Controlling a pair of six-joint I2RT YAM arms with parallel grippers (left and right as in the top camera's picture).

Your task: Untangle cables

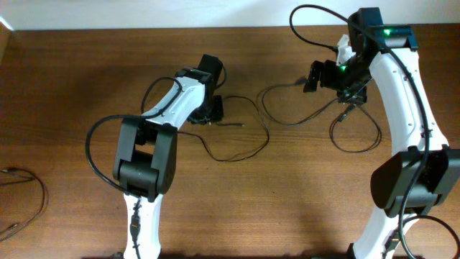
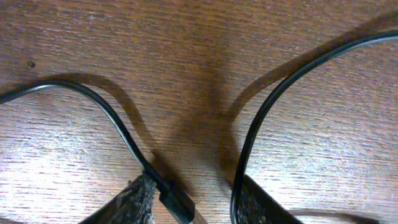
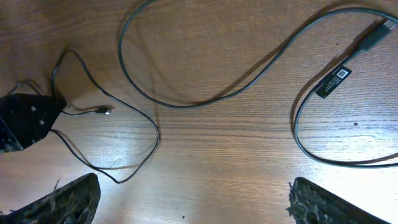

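Note:
Two black cables lie on the wooden table. The thin cable loops right of my left gripper, which is down at the table. In the left wrist view its plug lies against the left finger, and a strand runs along the right finger. The left gripper is half closed around both, with bare wood showing between them. The thicker cable has a white-labelled tag and a USB plug. My right gripper hangs wide open above the table, nothing between its fingers.
Another thin cord curls at the table's left edge. The thicker cable makes a loop under the right arm. The left gripper shows as a dark block at the left of the right wrist view.

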